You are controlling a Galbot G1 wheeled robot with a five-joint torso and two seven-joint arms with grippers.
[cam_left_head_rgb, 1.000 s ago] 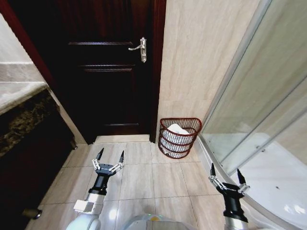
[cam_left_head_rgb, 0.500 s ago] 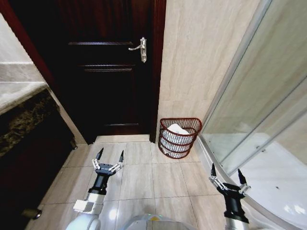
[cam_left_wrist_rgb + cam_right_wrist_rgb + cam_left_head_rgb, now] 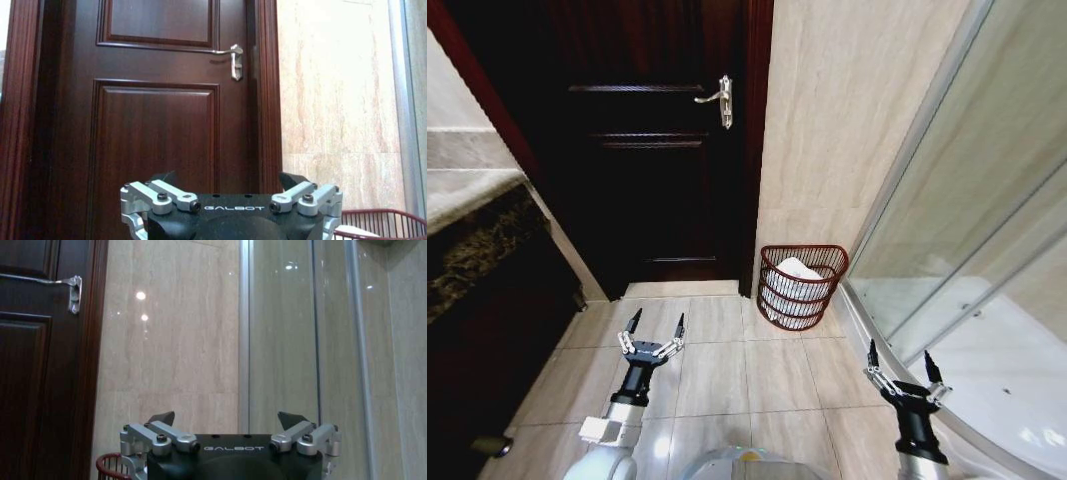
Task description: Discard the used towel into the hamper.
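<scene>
Head view looks down; 2 low wrist views face forward, sharing the door (image 3: 642,150), perhaps distant.

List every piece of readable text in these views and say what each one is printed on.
"GALBOT": white lettering on the black body of the left gripper, seen in the left wrist view.
"GALBOT": the same lettering on the black body of the right gripper, seen in the right wrist view.
Nothing else carries text: the door, the hamper and the wall tiles bear none.

Dark wooden door (image 3: 642,150), beige tiled wall (image 3: 847,110), glass shower screen (image 3: 972,230).
</scene>
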